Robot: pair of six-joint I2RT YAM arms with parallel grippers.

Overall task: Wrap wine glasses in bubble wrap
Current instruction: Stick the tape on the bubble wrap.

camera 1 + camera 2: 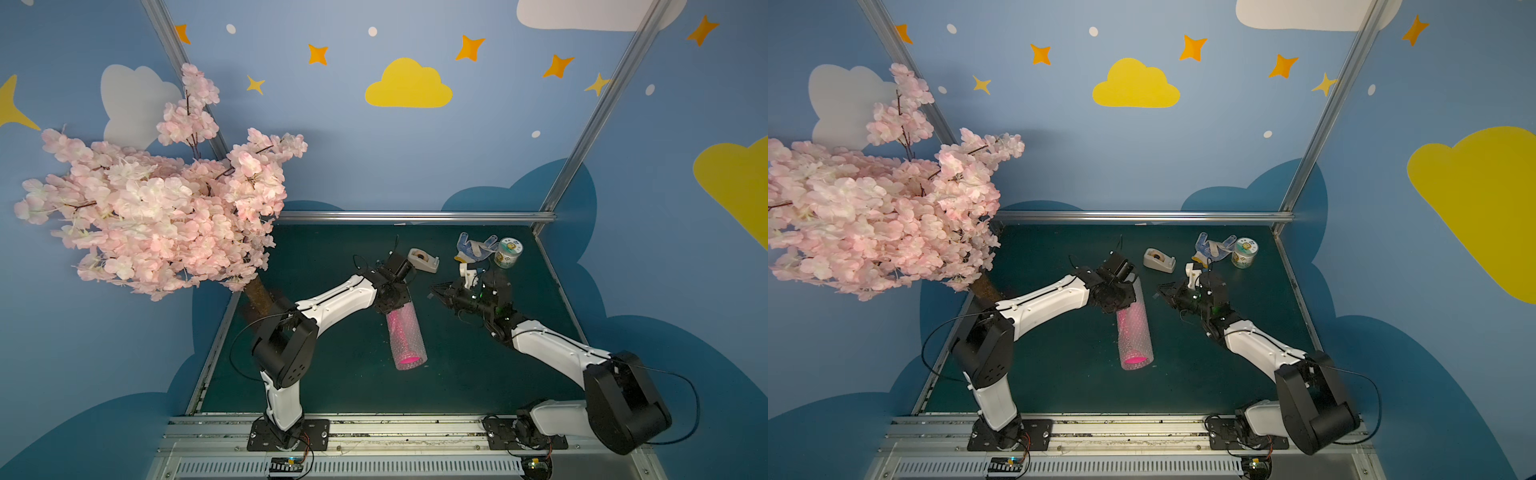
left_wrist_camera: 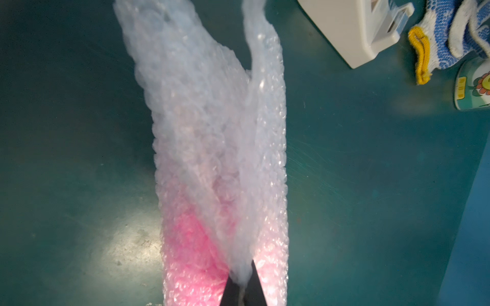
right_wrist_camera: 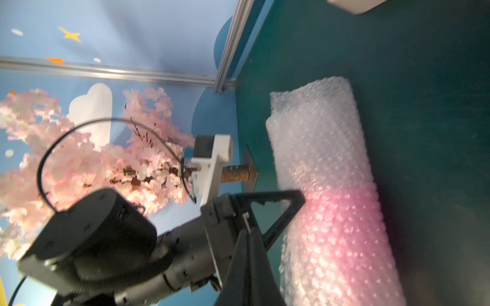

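The bubble wrap (image 1: 405, 332) (image 1: 1133, 328) lies rolled into a tube in the middle of the green table. The pink wine glass (image 1: 409, 357) (image 1: 1133, 358) shows through the wrap and at the tube's near open end. My left gripper (image 1: 392, 307) (image 1: 1115, 305) is over the tube's far half. In the left wrist view the left gripper (image 2: 241, 275) is shut on a raised fold of bubble wrap (image 2: 212, 119) above the pink glass (image 2: 191, 251). My right gripper (image 1: 434, 287) (image 3: 246, 238) is shut, just right of the tube and apart from it. A small pale scrap hangs by its tip.
A beige tape dispenser (image 1: 424, 259) (image 2: 352, 31) sits behind the tube. A blue-dotted glove (image 1: 476, 247) and a green-and-white can (image 1: 508, 252) lie at the back right. A pink blossom tree (image 1: 158, 208) overhangs the back left corner. Metal rails edge the table.
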